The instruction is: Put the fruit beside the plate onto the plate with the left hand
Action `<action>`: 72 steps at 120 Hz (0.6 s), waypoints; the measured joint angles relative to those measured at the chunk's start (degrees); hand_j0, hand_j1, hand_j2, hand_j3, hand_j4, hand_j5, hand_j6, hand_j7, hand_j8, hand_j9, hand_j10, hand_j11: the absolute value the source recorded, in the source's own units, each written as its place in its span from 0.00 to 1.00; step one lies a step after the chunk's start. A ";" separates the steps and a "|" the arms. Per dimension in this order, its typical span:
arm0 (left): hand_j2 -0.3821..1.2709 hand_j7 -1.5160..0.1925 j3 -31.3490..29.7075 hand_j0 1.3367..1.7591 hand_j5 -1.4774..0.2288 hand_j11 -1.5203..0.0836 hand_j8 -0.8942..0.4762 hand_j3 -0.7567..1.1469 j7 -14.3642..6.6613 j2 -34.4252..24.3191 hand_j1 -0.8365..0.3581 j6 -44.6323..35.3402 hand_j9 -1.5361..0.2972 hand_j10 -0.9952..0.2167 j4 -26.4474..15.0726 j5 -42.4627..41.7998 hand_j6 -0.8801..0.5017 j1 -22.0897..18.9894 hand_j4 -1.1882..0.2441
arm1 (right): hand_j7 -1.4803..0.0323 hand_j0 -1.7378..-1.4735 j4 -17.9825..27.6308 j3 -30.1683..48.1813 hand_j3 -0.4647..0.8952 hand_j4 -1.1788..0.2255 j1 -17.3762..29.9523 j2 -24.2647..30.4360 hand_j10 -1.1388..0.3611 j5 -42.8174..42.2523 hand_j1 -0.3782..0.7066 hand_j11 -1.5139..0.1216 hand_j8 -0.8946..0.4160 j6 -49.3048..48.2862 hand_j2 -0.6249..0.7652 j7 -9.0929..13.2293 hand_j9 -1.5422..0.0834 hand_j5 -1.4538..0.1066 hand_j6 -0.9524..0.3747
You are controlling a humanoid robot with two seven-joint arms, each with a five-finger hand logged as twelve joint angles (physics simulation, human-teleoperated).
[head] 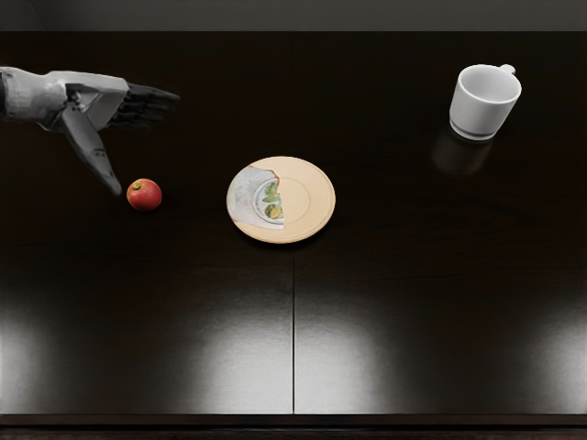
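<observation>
A dark, glossy worktop [394, 302] fills the view, with a thin seam running down its middle and pale patches of light along the near edge. At the far left, the left arm comes in level from the picture's edge. Its hand [96, 110] hovers above the surface, holding nothing. The dark fingers [151, 99] are stretched out flat toward the right, and the grey thumb [96, 154] splays down and forward. The thumb tip ends just up and left of the one apple [144, 194], though I cannot tell whether they touch. The apple is red and lies on the bare worktop, left of the plate and clearly apart from it. It looks nearly round with no clear long axis, and which way its stem end faces cannot be made out. Next comes the one plate [307, 197], tan and round, straddling the seam, with a pale patterned patch on its left half. At the far right, well apart, one white cup [483, 96] stands upright, its handle at the upper right.
</observation>
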State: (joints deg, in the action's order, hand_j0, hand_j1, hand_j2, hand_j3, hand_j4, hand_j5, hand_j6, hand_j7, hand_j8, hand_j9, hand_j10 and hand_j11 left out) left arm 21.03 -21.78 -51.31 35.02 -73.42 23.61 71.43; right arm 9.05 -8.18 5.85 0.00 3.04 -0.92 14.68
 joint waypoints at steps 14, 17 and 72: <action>0.23 0.87 0.42 0.76 0.85 0.93 0.64 0.40 -0.19 -0.81 0.97 0.00 0.82 0.80 -0.53 0.01 0.62 0.10 0.81 | 0.98 0.30 0.00 0.00 0.34 0.84 0.01 0.00 0.76 0.03 0.03 0.93 0.68 -0.01 0.45 0.04 0.95 0.93 0.72; 0.23 0.87 0.48 0.76 0.85 0.93 0.64 0.40 -0.33 -1.23 0.97 0.00 0.82 0.80 -0.60 0.03 0.62 0.22 0.81 | 0.98 0.30 0.00 0.00 0.34 0.84 0.00 0.00 0.76 0.02 0.03 0.93 0.68 -0.01 0.45 0.03 0.95 0.93 0.72; 0.23 0.87 0.24 0.76 0.85 0.93 0.63 0.40 -12.92 8.57 0.97 -0.01 0.82 0.80 -5.58 25.41 0.62 3.08 0.81 | 0.98 0.30 0.08 -0.08 0.34 0.84 0.05 0.00 0.76 -0.05 0.03 0.93 0.68 -0.43 0.45 0.00 0.95 0.93 0.72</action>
State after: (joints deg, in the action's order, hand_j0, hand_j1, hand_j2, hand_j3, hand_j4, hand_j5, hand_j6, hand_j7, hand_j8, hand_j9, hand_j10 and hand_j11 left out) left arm 21.27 -34.70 -42.74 35.01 -79.00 49.03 74.51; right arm 9.14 -8.26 5.89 0.00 2.99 -1.35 14.68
